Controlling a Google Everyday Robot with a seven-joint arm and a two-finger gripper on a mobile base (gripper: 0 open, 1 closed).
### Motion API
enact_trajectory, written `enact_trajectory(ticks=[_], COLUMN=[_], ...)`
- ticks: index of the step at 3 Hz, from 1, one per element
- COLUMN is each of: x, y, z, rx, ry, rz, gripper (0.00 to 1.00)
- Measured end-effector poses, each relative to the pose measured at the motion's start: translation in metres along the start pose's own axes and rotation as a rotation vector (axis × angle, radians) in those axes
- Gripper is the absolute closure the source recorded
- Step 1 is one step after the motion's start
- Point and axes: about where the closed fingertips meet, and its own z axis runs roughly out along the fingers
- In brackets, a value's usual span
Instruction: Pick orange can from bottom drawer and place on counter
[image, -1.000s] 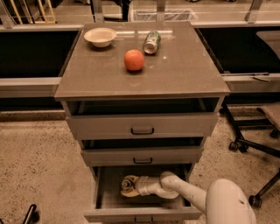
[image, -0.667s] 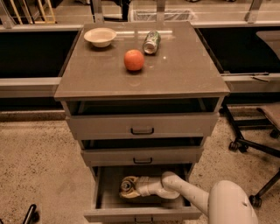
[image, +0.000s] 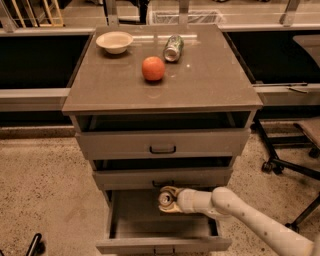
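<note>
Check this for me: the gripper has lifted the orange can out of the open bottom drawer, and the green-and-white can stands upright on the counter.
One thing is wrong: the green-and-white can lies on its side on the counter, not upright, as the camera view shows. The gripper has indeed lifted the orange can out of the open bottom drawer.

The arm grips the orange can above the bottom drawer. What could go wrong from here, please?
1. The pincer holds the orange can above the bottom drawer, close in front of the middle drawer front; lifting straight up may hit it.
2. On the counter, the fruit and the green can lying on its side could roll if bumped.
</note>
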Motion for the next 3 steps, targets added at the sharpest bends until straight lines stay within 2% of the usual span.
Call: enact_trajectory(ticks=[1,2,3], x=[-0.053,-0.077,-0.073], y=[-0.018,0.002,0.015], z=[-0.072,-0.082,-0.071], rx=[0.064,0.016,-0.054], ry=[0.084,0.095,0.243], rz=[-0.127,-0.169,-0.240], gripper=[1.00,1.00,1.00])
